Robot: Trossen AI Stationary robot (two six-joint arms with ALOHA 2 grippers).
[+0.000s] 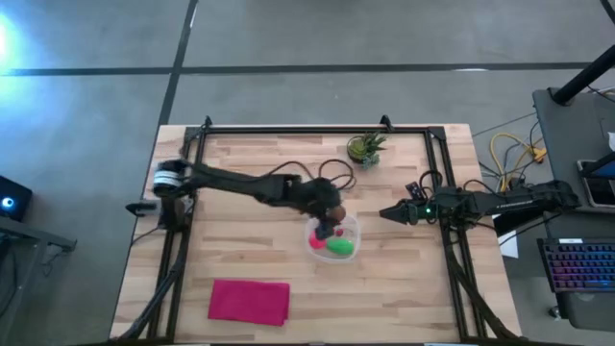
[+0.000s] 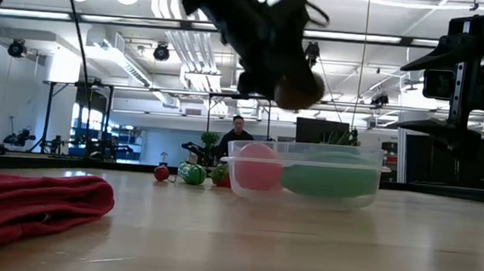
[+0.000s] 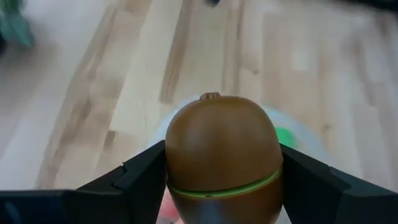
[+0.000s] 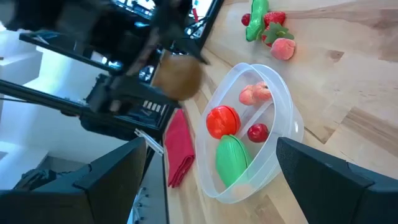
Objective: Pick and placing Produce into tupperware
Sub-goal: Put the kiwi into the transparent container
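1. While I am watching from the surface's near edge, a magenta cloth [image 1: 249, 300] is lying closest to me on the wooden surface [image 1: 404, 288].
2. Beyond it, the tupperware [image 1: 348, 231] is sitting near the middle, holding a green piece [image 4: 231, 158], a red round one [image 4: 222, 121], a small red one [image 4: 257, 132] and a pink one [image 4: 255, 93].
3. Above the tupperware's rim, I am seeing the left hand [image 3: 217, 186] gripping a brown round produce piece [image 3: 222, 158] between its fingers.
4. Off to the right, the right hand [image 1: 384, 213] is hanging with its fingers wide apart, holding nothing.
5. Farther back, loose produce [image 4: 267, 28] is lying beside the tupperware, and a potted plant [image 1: 365, 148] is standing near the far edge.
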